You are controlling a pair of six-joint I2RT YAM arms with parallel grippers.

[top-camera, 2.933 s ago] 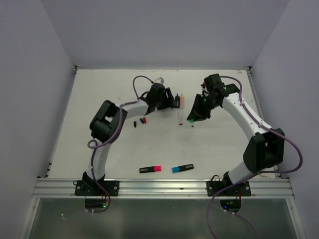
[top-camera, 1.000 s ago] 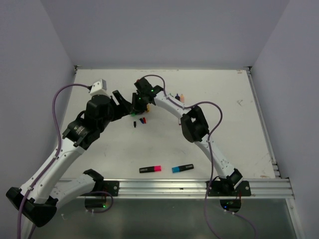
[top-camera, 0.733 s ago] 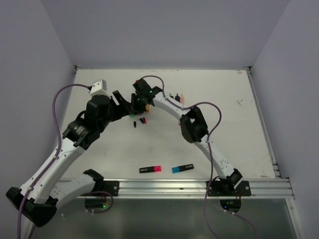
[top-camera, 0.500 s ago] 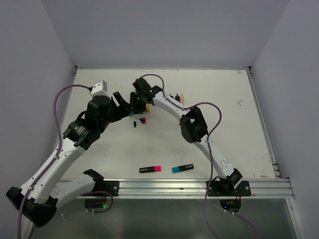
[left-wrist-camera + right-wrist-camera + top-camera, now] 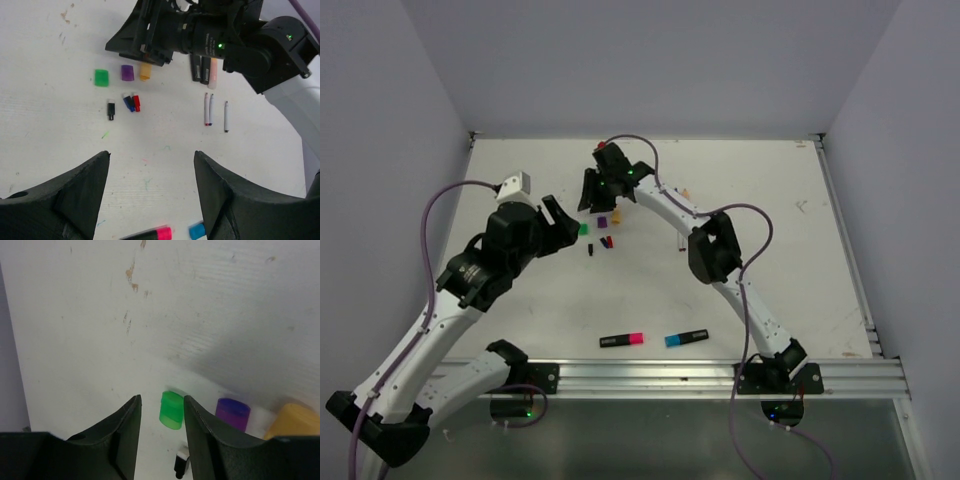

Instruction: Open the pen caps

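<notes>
Caps look light, stiff and slippery; I would pinch the chunky pink plastic cap [image 5: 635,339] or blue plastic cap [image 5: 673,341], low centre of frame, sideways, both left gripper [image 5: 150,167] and right gripper [image 5: 161,402] gaping empty.

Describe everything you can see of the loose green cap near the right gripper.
The green cap is a short, chunky piece of glossy, slightly see-through green plastic, off any pen. It seems to stand upright on the white table, at the left end of a row with the purple cap and orange cap, touching neither. The right gripper hangs over it, jaws apart, not gripping it.
</notes>
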